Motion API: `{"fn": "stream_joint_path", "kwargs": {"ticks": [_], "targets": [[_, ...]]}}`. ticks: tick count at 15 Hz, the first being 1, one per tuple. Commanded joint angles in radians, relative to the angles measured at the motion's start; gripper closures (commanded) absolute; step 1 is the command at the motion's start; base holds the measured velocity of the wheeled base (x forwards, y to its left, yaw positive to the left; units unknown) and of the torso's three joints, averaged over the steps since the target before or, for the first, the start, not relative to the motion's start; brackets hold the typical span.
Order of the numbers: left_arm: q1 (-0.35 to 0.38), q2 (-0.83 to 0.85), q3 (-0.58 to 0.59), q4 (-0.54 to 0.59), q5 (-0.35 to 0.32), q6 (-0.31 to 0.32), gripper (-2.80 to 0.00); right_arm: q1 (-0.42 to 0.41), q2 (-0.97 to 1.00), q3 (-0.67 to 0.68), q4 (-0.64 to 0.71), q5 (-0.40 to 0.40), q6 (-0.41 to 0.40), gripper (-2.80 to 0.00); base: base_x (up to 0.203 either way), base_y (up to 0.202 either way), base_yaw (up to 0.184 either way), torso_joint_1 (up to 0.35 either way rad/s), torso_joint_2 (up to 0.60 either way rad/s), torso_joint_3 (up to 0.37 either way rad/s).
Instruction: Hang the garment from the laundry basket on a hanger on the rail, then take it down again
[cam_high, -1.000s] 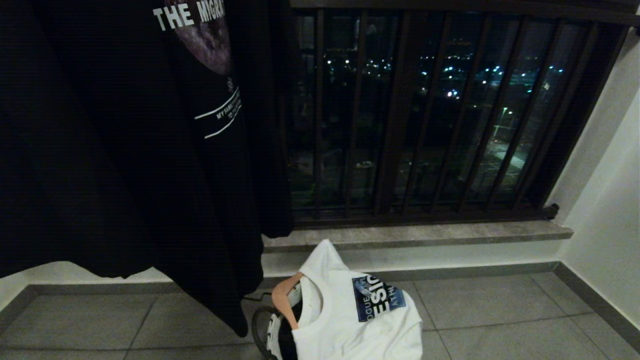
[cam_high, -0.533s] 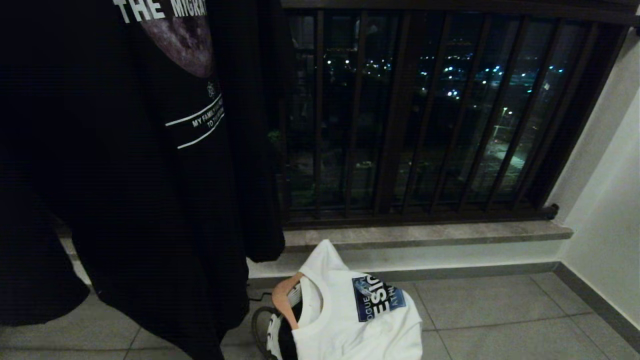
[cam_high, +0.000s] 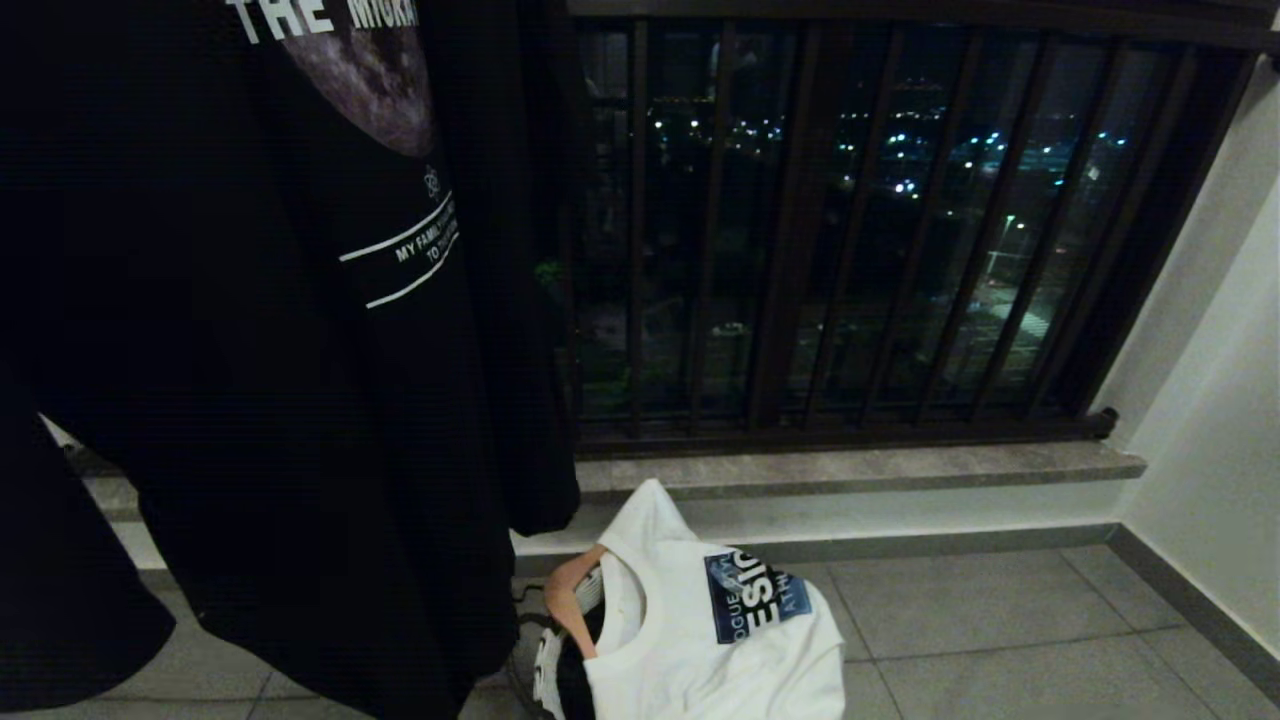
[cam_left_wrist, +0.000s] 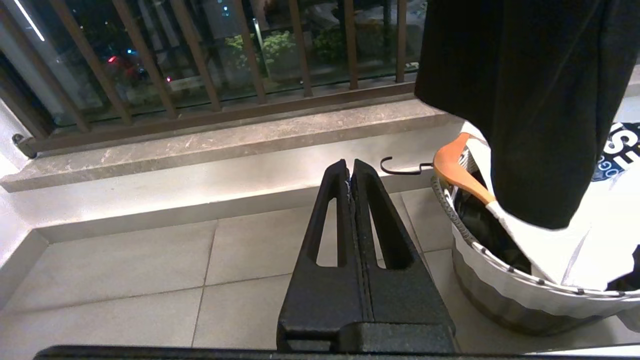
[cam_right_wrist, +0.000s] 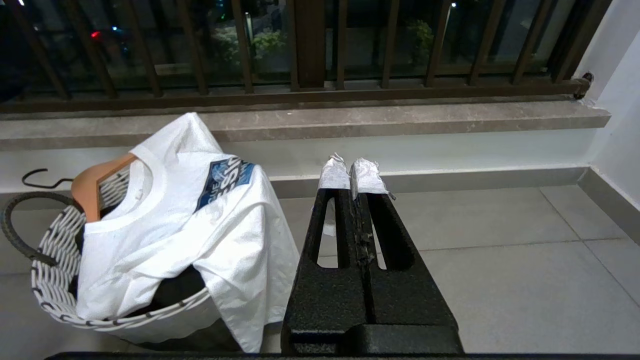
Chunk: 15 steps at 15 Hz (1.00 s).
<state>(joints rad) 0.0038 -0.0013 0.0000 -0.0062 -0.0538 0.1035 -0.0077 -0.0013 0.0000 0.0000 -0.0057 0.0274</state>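
Observation:
A white T-shirt (cam_high: 700, 620) with a blue print lies draped over the laundry basket (cam_high: 525, 650) on the tiled floor, with a wooden hanger (cam_high: 570, 595) inside its neck. The hanger's black hook (cam_left_wrist: 400, 170) points away from the basket (cam_left_wrist: 500, 280). My left gripper (cam_left_wrist: 350, 165) is shut and empty above the floor, to the side of the basket. My right gripper (cam_right_wrist: 350, 167), with white-wrapped tips, is shut and empty on the other side of the garment (cam_right_wrist: 190, 225) and basket (cam_right_wrist: 55, 250). The rail is out of view.
A large black printed T-shirt (cam_high: 250, 350) hangs at the left, reaching down beside the basket and hiding part of it. Dark brown window bars (cam_high: 850, 230) stand over a stone ledge (cam_high: 850, 470). A white wall (cam_high: 1220, 400) closes the right side.
The hanging black T-shirt has swung to the left and a little lower, then slightly back. Basket, white T-shirt and window have not moved.

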Motion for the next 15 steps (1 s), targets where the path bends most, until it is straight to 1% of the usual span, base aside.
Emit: {"fn": "stream_joint_path", "kwargs": {"ticks": [1, 3, 5, 15], "targets": [[0.001, 0.0, 0.003, 0.001, 0.002, -0.019, 0.0, 0.0, 0.0, 0.0, 0.0, 0.0, 0.0, 0.0, 0.0, 0.0, 0.0, 0.0, 0.0, 0.0], [0.001, 0.0, 0.003, -0.001, 0.015, -0.049, 0.0, 0.0, 0.0, 0.0, 0.0, 0.0, 0.0, 0.0, 0.0, 0.0, 0.0, 0.003, 0.0, -0.146], [0.001, 0.0, 0.003, -0.001, 0.022, -0.059, 0.0, 0.0, 0.0, 0.0, 0.0, 0.0, 0.0, 0.0, 0.0, 0.0, 0.0, 0.002, 0.0, -0.185], [0.001, 0.0, 0.003, -0.001, 0.023, -0.057, 0.0, 0.0, 0.0, 0.0, 0.0, 0.0, 0.0, 0.0, 0.0, 0.0, 0.0, 0.002, 0.0, -0.198]]}}
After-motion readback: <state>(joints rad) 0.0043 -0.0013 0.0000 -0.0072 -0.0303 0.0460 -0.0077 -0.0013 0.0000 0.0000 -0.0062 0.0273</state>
